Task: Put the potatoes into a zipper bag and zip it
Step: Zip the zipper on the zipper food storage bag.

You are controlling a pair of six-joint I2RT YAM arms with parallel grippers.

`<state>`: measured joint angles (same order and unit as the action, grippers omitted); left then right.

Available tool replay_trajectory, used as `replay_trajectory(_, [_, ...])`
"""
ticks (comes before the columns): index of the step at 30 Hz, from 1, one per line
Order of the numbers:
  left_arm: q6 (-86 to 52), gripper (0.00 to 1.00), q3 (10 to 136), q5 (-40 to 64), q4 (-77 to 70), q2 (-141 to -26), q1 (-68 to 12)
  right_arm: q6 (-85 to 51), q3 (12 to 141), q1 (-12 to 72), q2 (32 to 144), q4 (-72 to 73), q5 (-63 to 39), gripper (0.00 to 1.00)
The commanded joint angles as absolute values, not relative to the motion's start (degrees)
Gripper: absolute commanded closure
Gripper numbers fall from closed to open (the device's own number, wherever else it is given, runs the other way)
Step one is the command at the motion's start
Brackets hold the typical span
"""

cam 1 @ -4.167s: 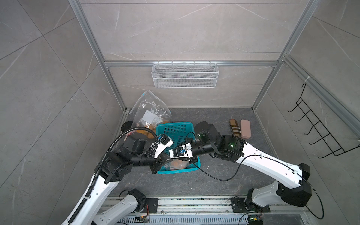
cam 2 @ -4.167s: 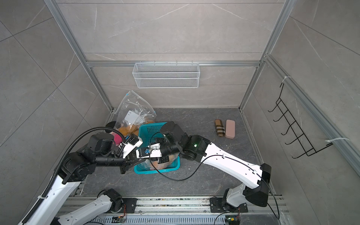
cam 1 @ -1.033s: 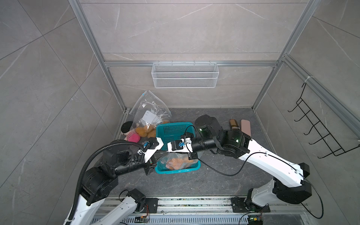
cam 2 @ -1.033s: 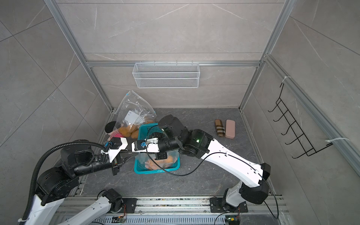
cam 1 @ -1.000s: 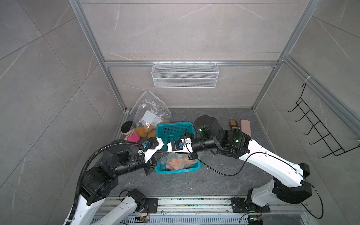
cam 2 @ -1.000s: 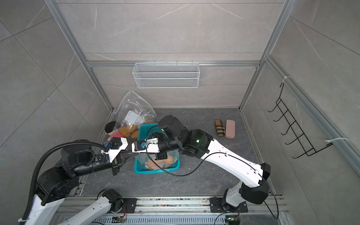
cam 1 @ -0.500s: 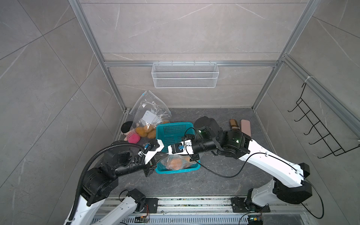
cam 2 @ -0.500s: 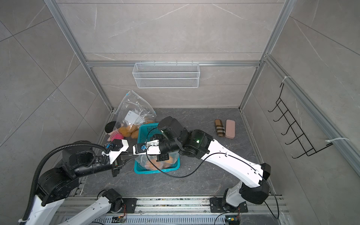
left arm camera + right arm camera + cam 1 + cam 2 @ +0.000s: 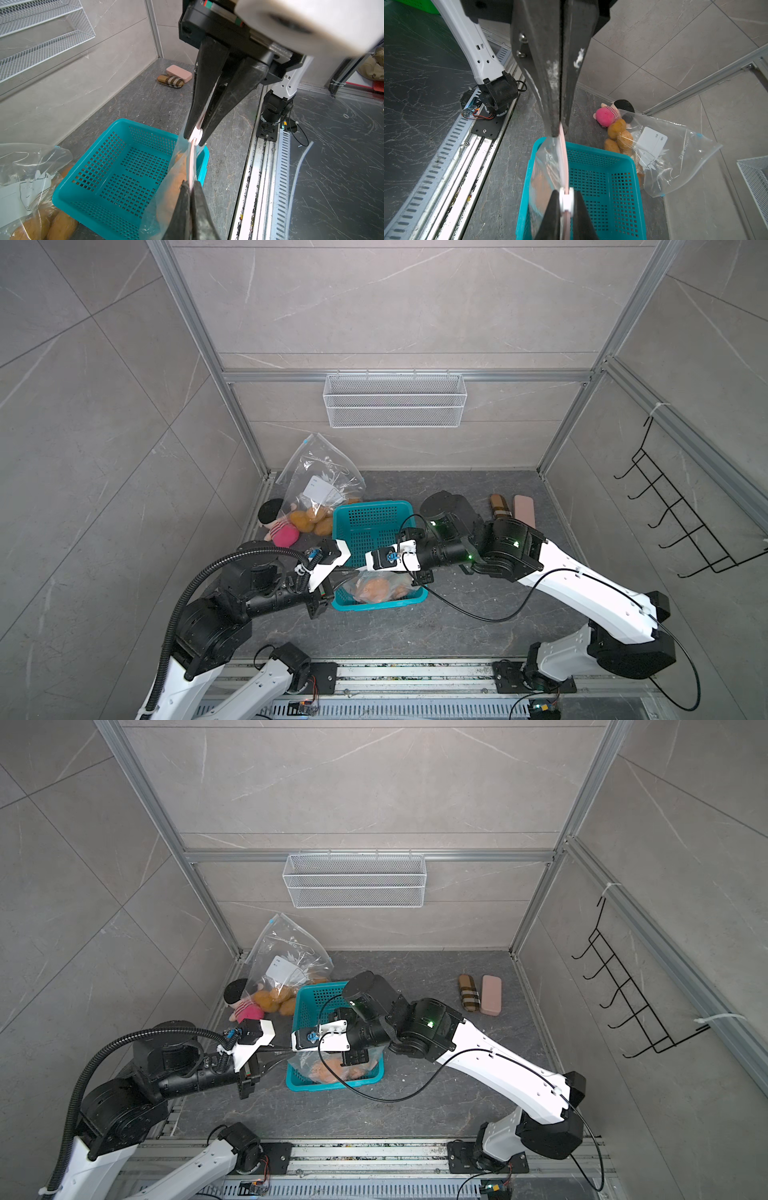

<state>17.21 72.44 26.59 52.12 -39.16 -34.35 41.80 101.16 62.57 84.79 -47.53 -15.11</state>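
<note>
Above basket point(image 9: 370, 503), left hand point(image 9: 560, 129) tight on bag point(image 9: 548, 166), right hand point(image 9: 195, 140) tight on wrist-view-only slider point(image 9: 566, 200)

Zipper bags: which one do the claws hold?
The bag in the teal basket: left claw and right claw pinch its zipper edge. The other bag lies untouched beside it.

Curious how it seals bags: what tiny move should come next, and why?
Probably the right hand should draw the white slider along the pink strip, away from the left hand. Both hands pinch the top of the zipper bag, potatoes inside.
</note>
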Motion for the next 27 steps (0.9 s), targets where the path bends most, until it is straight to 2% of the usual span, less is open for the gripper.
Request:
replay_trajectory(1, [18.5, 1.00, 74.4, 28.7, 49.7, -37.2, -34.2, 41.6, 99.1, 61.7, 83.4, -54.9, -10.1, 0.96])
replay_trajectory(27, [18.0, 1.00, 74.3, 26.2, 50.9, -36.5, -34.2, 41.0, 94.7, 61.3, 78.1, -56.9, -4.9, 0.96])
